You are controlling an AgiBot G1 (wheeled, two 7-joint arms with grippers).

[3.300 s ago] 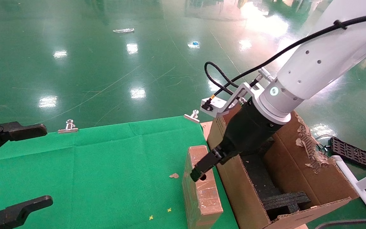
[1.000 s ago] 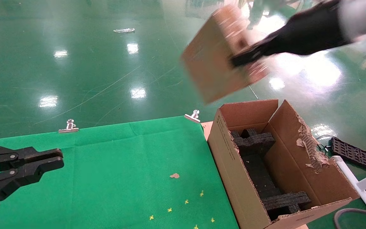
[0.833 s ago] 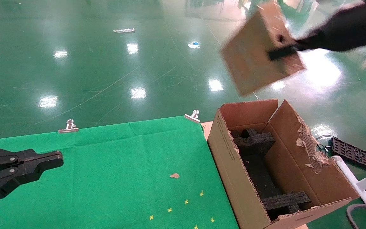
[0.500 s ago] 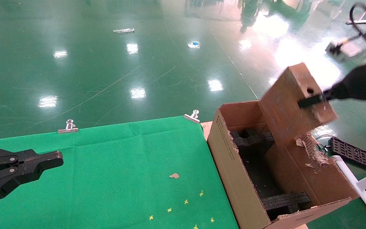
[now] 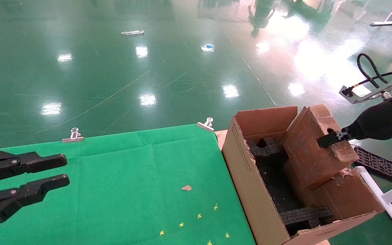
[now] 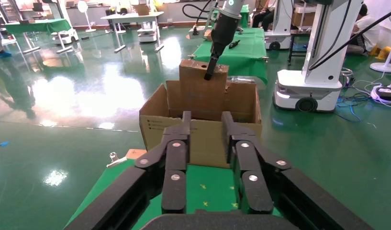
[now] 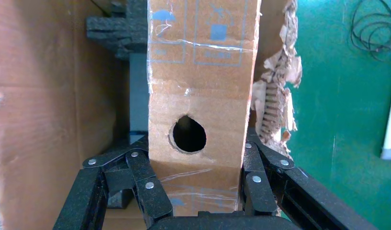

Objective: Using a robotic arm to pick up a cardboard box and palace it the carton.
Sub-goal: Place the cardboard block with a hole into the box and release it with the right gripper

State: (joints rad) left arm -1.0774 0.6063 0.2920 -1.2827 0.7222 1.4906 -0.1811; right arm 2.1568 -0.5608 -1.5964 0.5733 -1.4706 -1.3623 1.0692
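Your bench (image 5: 121, 177) lies left of centre, with the carton (image 5: 250, 177) touching its right edge. Foam inserts (image 5: 271, 149) sit in the carton, one at the far end, one at the near end. The box (image 5: 313, 153) is tilted over the carton's right side, lower end inside. The right gripper (image 5: 325, 140), reaching in from the right, has its fingers (image 7: 145, 184) on opposite sides of the box. The left gripper (image 5: 48, 172) hangs over the bench's left edge. Two clips (image 5: 73, 135) sit on the bench's far edge.

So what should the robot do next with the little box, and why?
Probably lower it further. The right end effector grips the cardboard box, which hangs tilted and only partly inside the carton, above the black foam.
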